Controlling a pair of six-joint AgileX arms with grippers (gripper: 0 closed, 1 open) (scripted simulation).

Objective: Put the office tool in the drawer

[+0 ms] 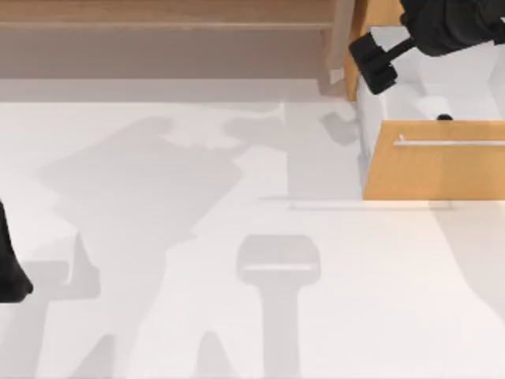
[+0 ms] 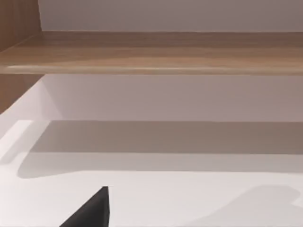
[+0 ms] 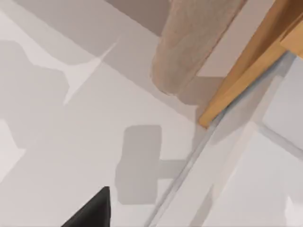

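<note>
The drawer (image 1: 432, 170) stands pulled out at the table's right, its tan front and silver bar handle (image 1: 450, 143) facing the near edge and its white interior (image 1: 473, 87) showing. A small dark shape (image 1: 444, 118) lies inside just behind the front; I cannot tell whether it is the office tool. My right gripper (image 1: 374, 63) hovers open over the drawer's far left corner, holding nothing. One of its fingers (image 3: 94, 213) shows in the right wrist view above the white tabletop beside the drawer's side (image 3: 255, 71). My left arm (image 1: 12, 272) is parked at the table's left edge.
A long wooden shelf unit (image 1: 158, 16) runs along the back, and its shelf board (image 2: 151, 52) shows in the left wrist view. Its end panel (image 3: 199, 38) stands close to the drawer. The white tabletop (image 1: 237, 237) stretches across the middle and front.
</note>
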